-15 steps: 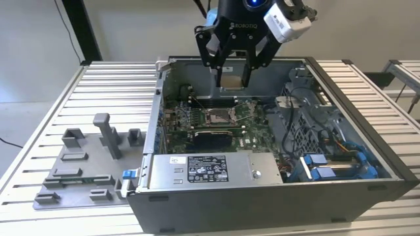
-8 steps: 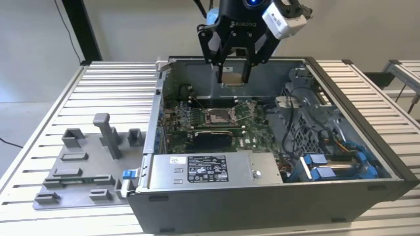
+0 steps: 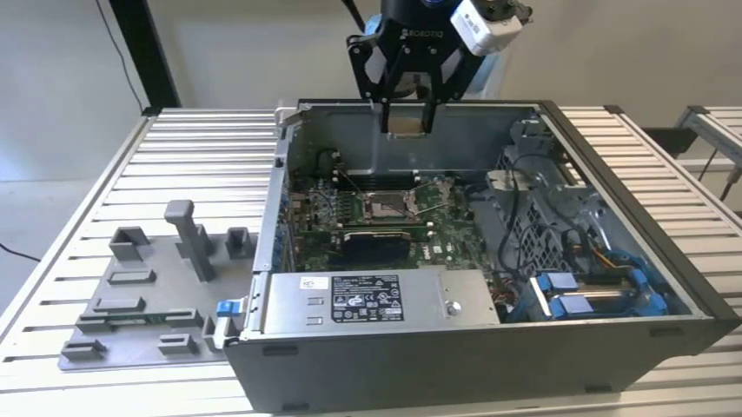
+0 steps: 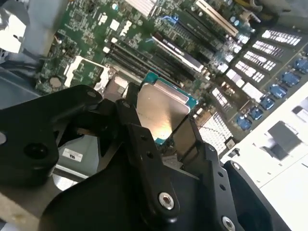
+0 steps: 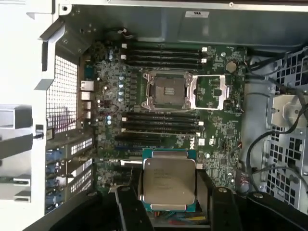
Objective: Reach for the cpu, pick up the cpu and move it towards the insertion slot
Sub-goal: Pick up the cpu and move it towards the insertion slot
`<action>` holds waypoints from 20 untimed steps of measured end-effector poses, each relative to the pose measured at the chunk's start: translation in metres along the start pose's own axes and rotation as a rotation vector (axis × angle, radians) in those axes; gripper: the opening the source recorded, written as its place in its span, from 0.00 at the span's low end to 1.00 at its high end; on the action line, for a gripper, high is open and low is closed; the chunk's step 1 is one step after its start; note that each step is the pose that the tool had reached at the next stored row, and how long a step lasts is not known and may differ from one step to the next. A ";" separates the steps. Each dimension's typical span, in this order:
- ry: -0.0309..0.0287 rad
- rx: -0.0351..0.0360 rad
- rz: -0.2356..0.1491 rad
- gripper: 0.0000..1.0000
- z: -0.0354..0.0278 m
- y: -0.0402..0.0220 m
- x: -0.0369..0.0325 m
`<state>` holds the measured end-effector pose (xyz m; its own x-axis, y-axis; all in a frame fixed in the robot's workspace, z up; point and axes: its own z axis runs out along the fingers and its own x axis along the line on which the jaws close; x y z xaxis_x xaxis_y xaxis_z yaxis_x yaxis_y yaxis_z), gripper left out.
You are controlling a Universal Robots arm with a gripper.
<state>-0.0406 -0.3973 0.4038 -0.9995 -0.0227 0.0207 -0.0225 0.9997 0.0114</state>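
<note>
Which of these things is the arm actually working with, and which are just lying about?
In the job: the gripper, shut on the cpu; the insertion slot, open on the board.

Just there: grey plastic fixture, power supply box, blue cable connectors.

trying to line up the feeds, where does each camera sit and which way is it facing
Exterior view: off the arm, above and in front of the open computer case, looking down at it; shows the gripper holding the cpu over the case.
First wrist view: on the arm, looking down at the insertion slot; fingers at the cpu.
Second wrist view: on the arm, close behind the fingers, slanted across the board; cpu between them.
Shared: all three show the cpu gripped.
</note>
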 end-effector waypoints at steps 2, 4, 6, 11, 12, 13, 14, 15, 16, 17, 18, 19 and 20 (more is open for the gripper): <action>-0.0001 0.0023 0.000 0.00 0.0005 0.0089 -0.0002; -0.0002 0.0045 0.000 0.00 0.0009 0.0182 -0.0004; -0.0004 0.0061 0.000 0.00 0.0014 0.0268 -0.0006; -0.0007 0.0102 0.000 0.00 0.0025 0.0484 -0.0011; -0.0007 0.0110 0.000 0.00 0.0027 0.0524 -0.0012; -0.0008 0.0116 0.000 0.00 0.0030 0.0564 -0.0013; -0.0008 0.0125 0.000 0.00 0.0032 0.0605 -0.0014; -0.0007 0.0132 0.000 0.00 0.0034 0.0642 -0.0015; -0.0007 0.0135 0.000 0.00 0.0036 0.0669 -0.0016; -0.0007 0.0137 0.001 0.00 0.0037 0.0686 -0.0016; -0.0007 0.0137 0.003 0.00 0.0038 0.0694 -0.0017; -0.0009 0.0135 0.011 0.00 0.0039 0.0695 -0.0017; -0.0009 0.0132 0.023 0.00 0.0041 0.0695 -0.0017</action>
<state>-0.0406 -0.3277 0.4005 -0.9998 0.0003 0.0199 0.0003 1.0000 -0.0022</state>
